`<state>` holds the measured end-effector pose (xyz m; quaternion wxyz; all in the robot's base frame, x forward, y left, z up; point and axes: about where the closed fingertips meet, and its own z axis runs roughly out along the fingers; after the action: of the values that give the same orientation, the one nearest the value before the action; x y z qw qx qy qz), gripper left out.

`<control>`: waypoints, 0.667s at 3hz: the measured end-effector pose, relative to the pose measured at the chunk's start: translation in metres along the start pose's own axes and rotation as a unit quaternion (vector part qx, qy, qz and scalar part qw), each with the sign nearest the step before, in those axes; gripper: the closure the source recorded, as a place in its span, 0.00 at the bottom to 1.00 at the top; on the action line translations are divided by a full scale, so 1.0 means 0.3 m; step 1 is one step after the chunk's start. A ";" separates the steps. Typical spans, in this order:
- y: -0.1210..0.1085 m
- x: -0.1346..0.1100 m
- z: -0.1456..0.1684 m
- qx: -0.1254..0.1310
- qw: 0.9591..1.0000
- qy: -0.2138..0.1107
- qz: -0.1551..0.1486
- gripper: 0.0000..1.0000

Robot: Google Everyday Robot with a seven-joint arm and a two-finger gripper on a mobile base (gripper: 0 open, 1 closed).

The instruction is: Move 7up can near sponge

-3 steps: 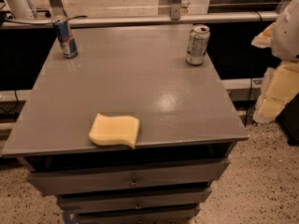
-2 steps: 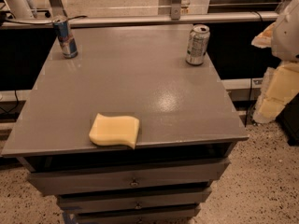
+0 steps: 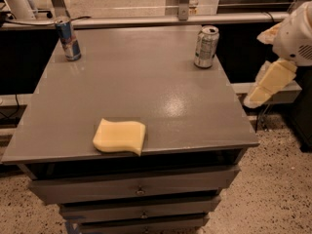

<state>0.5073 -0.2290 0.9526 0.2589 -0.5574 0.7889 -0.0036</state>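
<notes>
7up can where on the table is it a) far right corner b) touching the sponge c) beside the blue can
A: the 7up can stands at the table's far right corner, far from the sponge near the front edge; the gripper hangs beyond the table's right side.

The silvery-white 7up drink can [image 3: 206,47] stands upright on the grey tabletop [image 3: 146,82], near its far right corner and just in from the right edge. The slim blue-and-silver can [image 3: 68,38] stands upright at the far left corner, well apart from it. The flat pale yellow foam sponge [image 3: 120,136] lies at the near edge, left of the middle, well apart from both cans. The claw [image 3: 269,79] hangs beyond the tabletop's right edge, touching nothing.
</notes>
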 end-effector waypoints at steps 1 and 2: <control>-0.176 -0.009 0.106 0.036 0.996 -0.067 0.040 0.00; -0.332 -0.026 0.203 0.068 0.985 -0.129 0.087 0.00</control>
<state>0.6217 -0.2427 0.9325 0.3950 -0.4631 0.7926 0.0371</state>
